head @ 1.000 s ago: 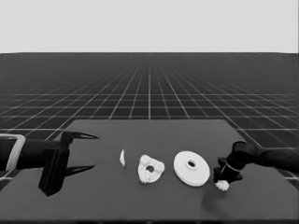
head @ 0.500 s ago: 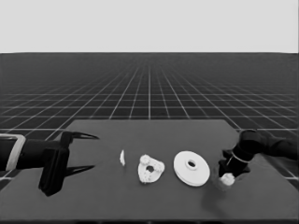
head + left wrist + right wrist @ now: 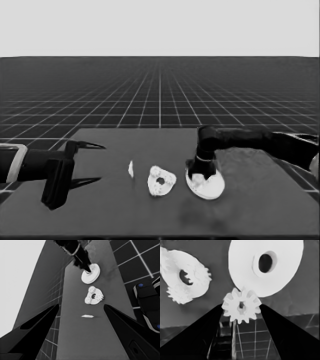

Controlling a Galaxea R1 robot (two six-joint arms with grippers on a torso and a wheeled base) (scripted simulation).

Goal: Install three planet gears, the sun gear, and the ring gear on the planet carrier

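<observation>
**Right wrist view: a gear held between the fingers over the larger round part**

Right wrist view shows a small gear (image 3: 241, 305) pinched between the right gripper (image 3: 241, 312) fingers, which are closed on its toothed rim. The larger round part (image 3: 266, 265) lies just past it, and the smaller round part (image 3: 183, 278), already carrying gears, sits to one side.

In the head view the right arm reaches in from the right edge, bends at the wrist and points its gripper (image 3: 202, 176) steeply down over the larger round part (image 3: 206, 186). The smaller round part (image 3: 161, 181) lies just beside that, toward the middle, with a thin white piece (image 3: 131, 169) further left.

The main risk, I judge, is the grip: teeth give the fingers little flat surface, so the gear could twist or slip in transit. It could also jam if its teeth fail to mesh with the gears already seated.

The left gripper (image 3: 82, 162) waits open over the table's left end, holding nothing.
</observation>
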